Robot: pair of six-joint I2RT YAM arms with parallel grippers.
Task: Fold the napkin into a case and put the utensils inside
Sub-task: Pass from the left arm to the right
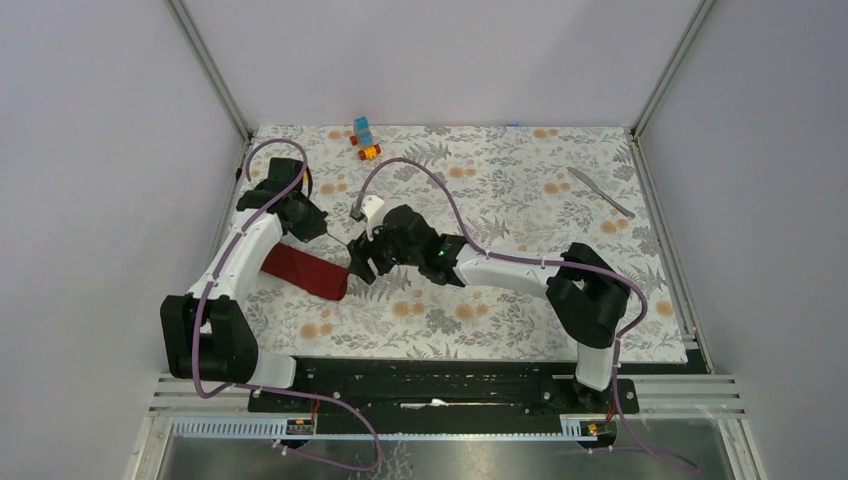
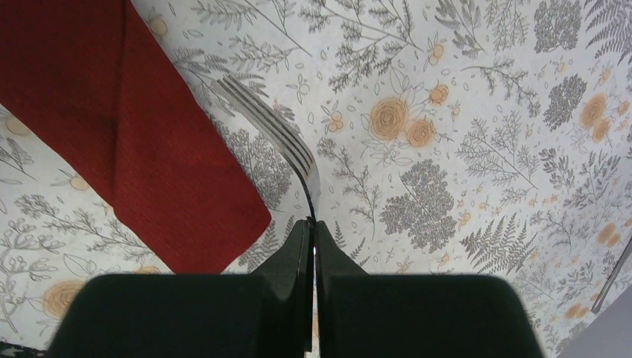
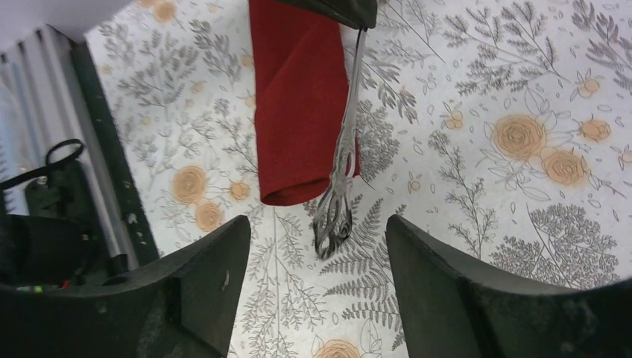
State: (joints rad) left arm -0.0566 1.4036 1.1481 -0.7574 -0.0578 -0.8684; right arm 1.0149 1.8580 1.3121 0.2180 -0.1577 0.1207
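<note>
The napkin lies as a narrow dark red folded case (image 1: 305,272) on the left of the table. It also shows in the left wrist view (image 2: 127,134) and the right wrist view (image 3: 298,104). My left gripper (image 2: 311,224) is shut on the handle of the silver fork (image 2: 287,142). The fork (image 3: 339,186) hangs along the case's edge, its handle end just past the case's end. My right gripper (image 3: 317,231) is open and empty, its jaws either side of the fork's handle end above the table. The silver knife (image 1: 600,192) lies at the far right.
Small blue, orange and yellow toy blocks (image 1: 365,138) sit at the table's far edge. A floral tablecloth (image 1: 500,300) covers the table. Metal frame posts and grey walls stand on the left, right and back. The arms' black base bar (image 3: 112,171) runs along the near edge.
</note>
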